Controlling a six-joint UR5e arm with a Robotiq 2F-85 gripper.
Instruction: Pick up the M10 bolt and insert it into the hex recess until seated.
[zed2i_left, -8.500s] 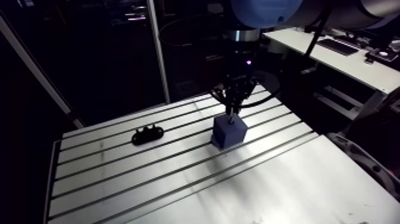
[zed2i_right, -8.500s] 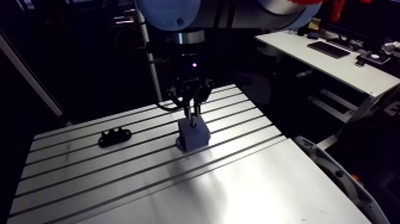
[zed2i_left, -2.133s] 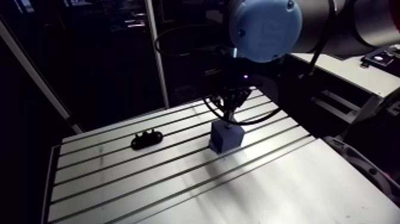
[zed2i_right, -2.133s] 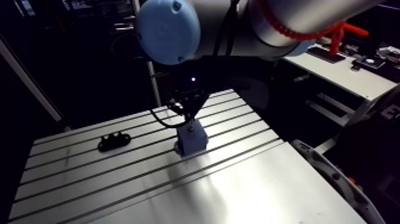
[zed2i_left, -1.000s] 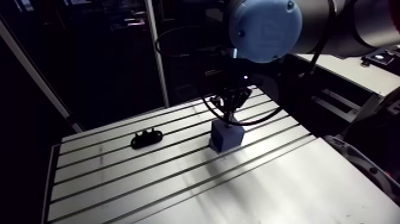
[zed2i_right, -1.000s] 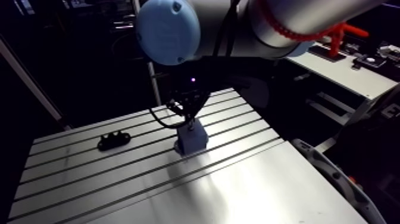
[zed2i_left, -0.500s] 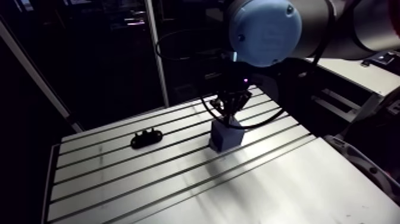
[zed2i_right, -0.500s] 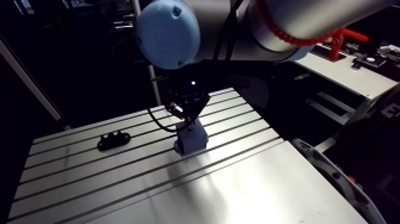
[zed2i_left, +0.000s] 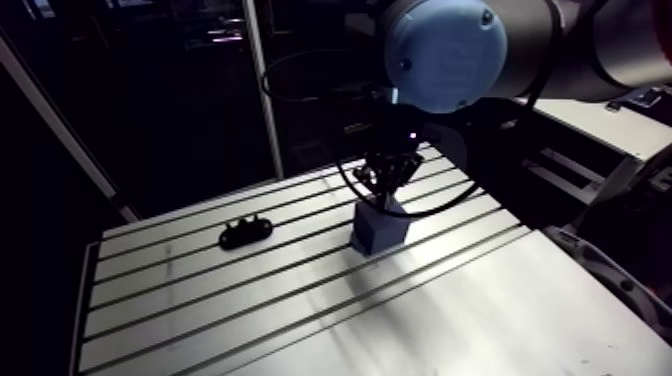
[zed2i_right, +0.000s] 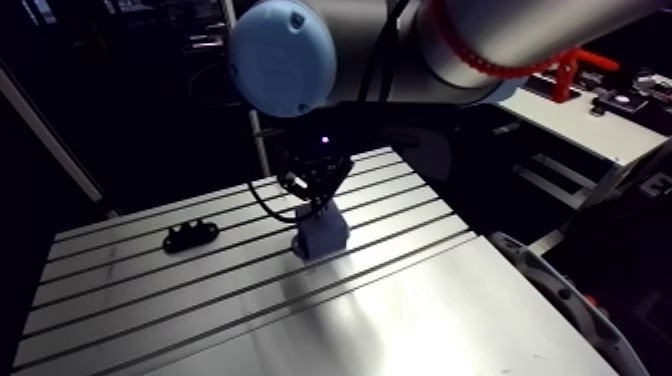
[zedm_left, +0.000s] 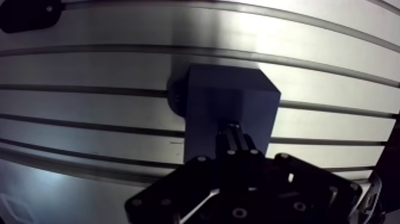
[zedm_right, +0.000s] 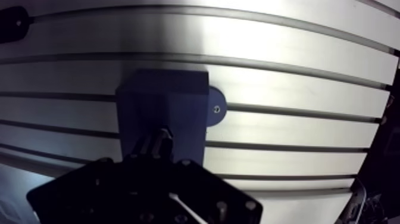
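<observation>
The M10 bolt (zedm_left: 236, 130) shows only as a pale sliver between the fingers (zedm_left: 228, 140), which are drawn close together and seem clamped on it. It sits at the top face of the blue block (zedm_left: 229, 98), and the hex recess itself is hidden beneath them. Earlier, a length of shank showed between the gripper (zedm_left: 236, 140) and the block. Now, right of centre in the arm view, the gripper has come down almost onto the block, so I judge the insertion well under way, though seating cannot be confirmed. The block stands on the slotted surface (zed2i_left: 200, 300). A black part (zed2i_left: 246, 232) lies well apart at centre left.
</observation>
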